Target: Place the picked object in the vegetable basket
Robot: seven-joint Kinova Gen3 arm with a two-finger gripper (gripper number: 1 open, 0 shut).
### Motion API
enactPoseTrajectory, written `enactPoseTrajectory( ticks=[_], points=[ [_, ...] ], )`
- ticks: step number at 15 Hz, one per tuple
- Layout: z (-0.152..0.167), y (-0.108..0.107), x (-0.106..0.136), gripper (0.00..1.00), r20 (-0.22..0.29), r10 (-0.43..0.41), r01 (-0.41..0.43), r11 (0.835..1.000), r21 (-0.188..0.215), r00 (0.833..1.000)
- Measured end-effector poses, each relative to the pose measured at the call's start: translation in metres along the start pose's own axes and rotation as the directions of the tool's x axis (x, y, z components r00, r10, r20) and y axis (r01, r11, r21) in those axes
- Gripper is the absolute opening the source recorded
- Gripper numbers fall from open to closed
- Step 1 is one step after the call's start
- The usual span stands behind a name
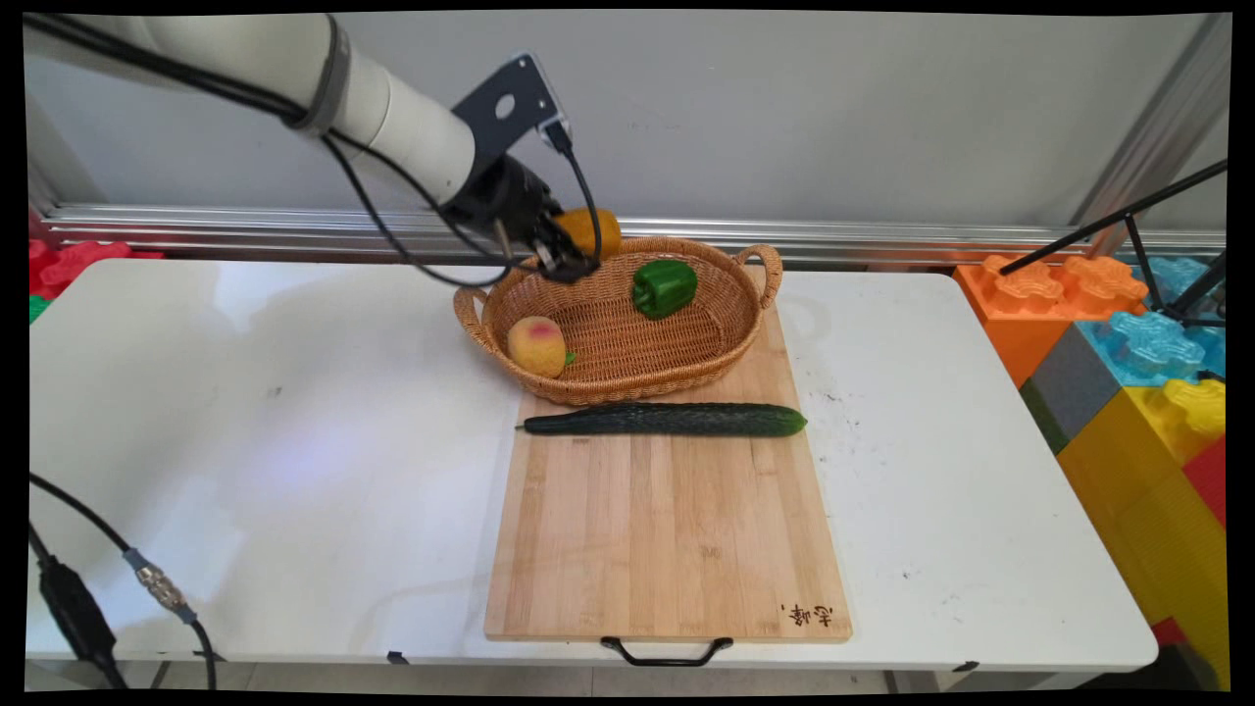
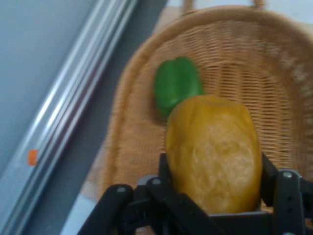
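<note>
Orange-yellow fruit (image 2: 212, 156), perhaps a mango, sits clamped between the jaws of the gripper (image 1: 567, 257), held clear above the far left rim of the wicker basket (image 1: 726, 363); inside lie a green pepper (image 1: 664, 286) and a peach (image 1: 536, 345); a cucumber (image 1: 667, 420) rests on the cutting board (image 1: 667, 549) just near of the basket, on the worktop (image 1: 245, 412).

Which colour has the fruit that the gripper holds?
Yellow-orange; the fruit shows best in the hand view.

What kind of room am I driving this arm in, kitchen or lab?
Probably a lab or test bench dressed as a kitchen: a plain white table against a bare wall, big toy building blocks stacked alongside, and a cutting board with a wicker basket of produce.
</note>
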Motion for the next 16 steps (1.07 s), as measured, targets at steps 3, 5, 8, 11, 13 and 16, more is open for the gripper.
enactPoseTrajectory(
  ticks=[3, 5, 8, 11, 13, 16],
  points=[
    [0.021, -0.019, -0.004, 0.0, 0.023, -0.017, 0.016, 0.999, 0.034, 1.0],
    [0.048, -0.022, -0.013, 0.0, 0.051, -0.03, 0.029, 0.999, 0.02, 0.998],
    [0.09, -0.021, -0.027, 0.0, 0.094, -0.051, 0.053, 0.998, -0.019, 0.994],
    [0.123, -0.019, -0.035, 0.0, 0.113, -0.061, 0.067, 0.997, -0.05, 0.992],
    [0.138, -0.018, -0.037, 0.0, 0.119, -0.064, 0.071, 0.996, -0.062, 0.991],
    [0.15, -0.016, -0.036, 1.0, 0.118, -0.063, 0.072, 0.995, -0.075, 0.991]
  ],
)
